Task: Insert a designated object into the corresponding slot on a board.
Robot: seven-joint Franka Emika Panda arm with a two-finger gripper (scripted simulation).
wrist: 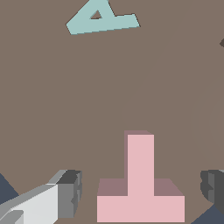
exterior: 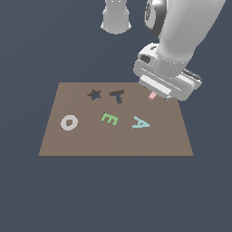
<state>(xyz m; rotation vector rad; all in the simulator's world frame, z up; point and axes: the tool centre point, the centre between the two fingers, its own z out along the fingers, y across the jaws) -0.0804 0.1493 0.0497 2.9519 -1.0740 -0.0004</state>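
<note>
The big white arm [exterior: 181, 31] leans in from the top of the exterior view, its wrist bent low over the far corner of the board [exterior: 90, 142] on that view's right. The board is a flat brown rectangle lying on a dark blue floor [exterior: 113, 195]. On it, nearer the front, sit a pale ring [exterior: 69, 122], a green E [exterior: 109, 119] and a teal A [exterior: 141, 123] in a loose row. Behind them are the dark star cutout [exterior: 94, 94] and, just beside it, the T-shaped slot [exterior: 118, 95], unfilled. The gripper [wrist: 141, 192] hangs right over the pink T [wrist: 141, 183], which lies flat on the board, well apart from its slot; in the wrist view the fingers [wrist: 70, 192] stand spread wide to either side of the block, not touching it
</note>
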